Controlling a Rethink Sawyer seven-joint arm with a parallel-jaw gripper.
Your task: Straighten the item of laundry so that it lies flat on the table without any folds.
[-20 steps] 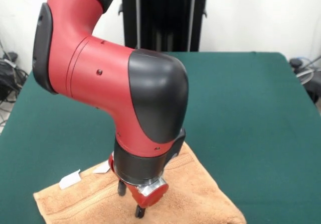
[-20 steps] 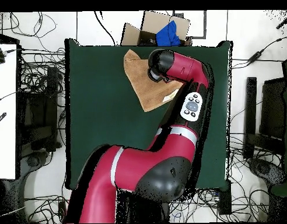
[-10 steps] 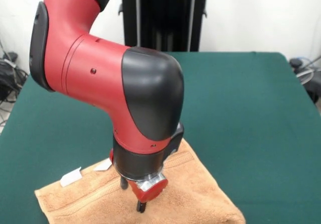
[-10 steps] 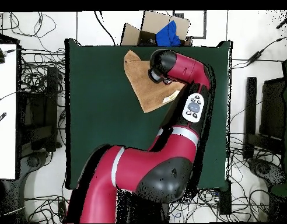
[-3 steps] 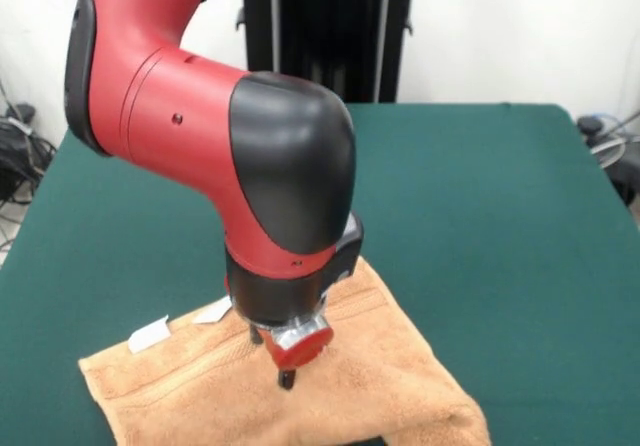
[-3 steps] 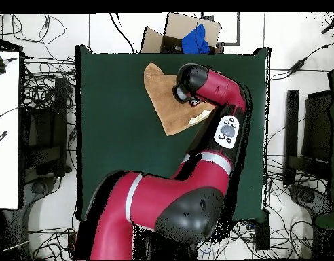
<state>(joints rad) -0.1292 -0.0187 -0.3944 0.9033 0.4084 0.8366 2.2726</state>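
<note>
Front view: claw (image 5: 287, 373) over towel (image 5: 370, 386) centre

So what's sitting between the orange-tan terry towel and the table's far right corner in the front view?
Nothing: from the orange-tan terry towel to that corner, only bare dark green table shows in the front view.

There was one towel (image 5: 350, 386), orange-tan, lying on one green table (image 5: 500, 216). Two small white tags (image 5: 150, 334) showed at the towel's edge in the front view. One red and black arm (image 5: 220, 156) reached over the cloth, ending in one gripper (image 5: 285, 371). From overhead, one cardboard box (image 6: 180, 34) sat beyond the table's far edge with one blue item (image 6: 195, 41) in it. Cables (image 6: 41, 75) lay tangled around the floor, too many to count.
</note>
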